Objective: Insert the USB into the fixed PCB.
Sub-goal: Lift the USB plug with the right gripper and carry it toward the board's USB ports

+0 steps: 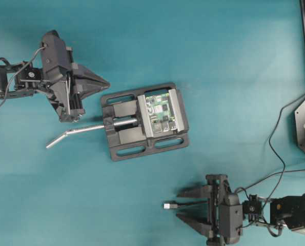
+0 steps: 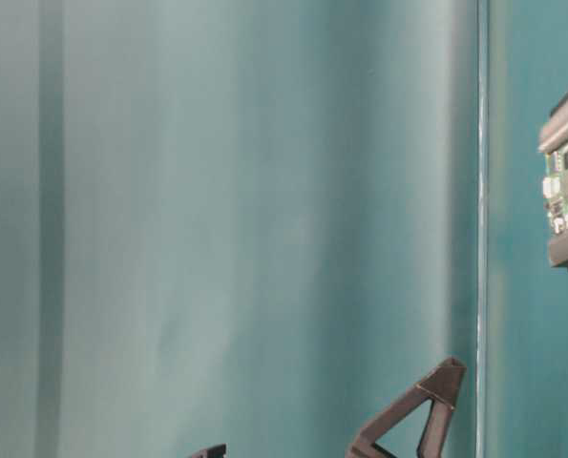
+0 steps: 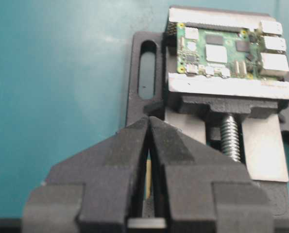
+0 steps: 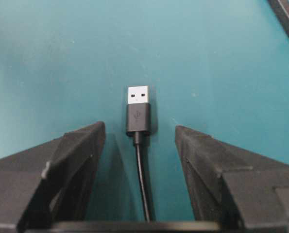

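A: Right gripper [image 4: 139, 133], matte black angular plastic: jaws spread wide, one on each side of the USB [image 4: 138, 110], touching neither side of it. It holds nothing.

B: Confirmed from overhead. The USB [image 1: 167, 205] lies flat on the smooth teal table [image 1: 203, 46], silver metal plug tip pointing away from the wrist, short black collar behind it, thin black cable running back between the fingers.

A: Plug face shows two small square holes; the collar bears a faint embossed trident mark.

B: Left gripper [image 3: 148, 121], same grainy black plastic: wedge-shaped fingers meet at the tips, nothing visible between them. It hovers just beside the near edge of the black vise [image 3: 145, 104].

A: The fixed PCB [image 3: 224, 52], small green rectangular board with silver and black chips, sits clamped between the vise's brushed grey metal jaw plates. A threaded steel screw [image 3: 230, 137] runs beneath.

B: Overhead: the vise's bent silver handle [image 1: 75, 134] sticks out towards the left arm. The board [image 1: 160, 111] is well apart from the plug.
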`<state>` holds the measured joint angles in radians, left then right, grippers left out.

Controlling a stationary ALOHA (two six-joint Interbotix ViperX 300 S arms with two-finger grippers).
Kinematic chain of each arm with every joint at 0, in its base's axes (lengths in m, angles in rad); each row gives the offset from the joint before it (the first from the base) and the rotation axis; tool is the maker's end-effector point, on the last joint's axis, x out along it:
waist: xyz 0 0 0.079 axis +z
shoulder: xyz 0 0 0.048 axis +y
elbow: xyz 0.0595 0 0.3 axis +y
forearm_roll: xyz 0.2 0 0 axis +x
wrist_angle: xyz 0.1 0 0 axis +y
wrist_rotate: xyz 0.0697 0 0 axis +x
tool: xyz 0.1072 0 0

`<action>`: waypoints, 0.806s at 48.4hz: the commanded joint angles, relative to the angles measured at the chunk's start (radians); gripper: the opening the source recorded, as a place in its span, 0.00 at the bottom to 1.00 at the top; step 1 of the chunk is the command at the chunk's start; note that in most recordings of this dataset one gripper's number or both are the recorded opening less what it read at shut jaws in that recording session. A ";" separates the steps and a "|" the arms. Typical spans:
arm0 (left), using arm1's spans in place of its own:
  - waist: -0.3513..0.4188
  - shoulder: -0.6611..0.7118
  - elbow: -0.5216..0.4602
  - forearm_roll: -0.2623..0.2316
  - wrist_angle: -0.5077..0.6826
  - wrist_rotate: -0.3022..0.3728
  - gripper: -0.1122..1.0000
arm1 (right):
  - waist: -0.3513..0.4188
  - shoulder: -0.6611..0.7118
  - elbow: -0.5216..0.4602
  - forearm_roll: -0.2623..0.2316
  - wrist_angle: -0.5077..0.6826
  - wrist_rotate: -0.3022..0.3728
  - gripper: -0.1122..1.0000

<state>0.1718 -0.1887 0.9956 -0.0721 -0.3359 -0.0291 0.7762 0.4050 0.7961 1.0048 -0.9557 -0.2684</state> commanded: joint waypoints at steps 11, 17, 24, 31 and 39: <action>-0.017 -0.018 -0.008 0.002 -0.003 -0.006 0.11 | 0.005 0.020 -0.003 0.000 -0.006 -0.005 0.69; -0.026 -0.018 -0.009 0.003 -0.003 -0.008 0.11 | 0.003 0.032 -0.003 0.000 -0.006 -0.005 0.68; -0.038 -0.018 -0.011 0.003 -0.003 -0.008 0.11 | 0.000 0.046 -0.003 0.000 -0.006 -0.005 0.63; -0.051 -0.017 -0.012 0.002 -0.003 -0.008 0.11 | -0.006 0.055 0.000 0.000 -0.008 -0.008 0.55; -0.064 -0.012 -0.015 0.002 -0.003 -0.009 0.11 | -0.023 0.061 0.012 0.000 -0.008 -0.008 0.49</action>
<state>0.1181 -0.1887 0.9956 -0.0721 -0.3359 -0.0307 0.7839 0.4602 0.7900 1.0002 -0.9679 -0.2684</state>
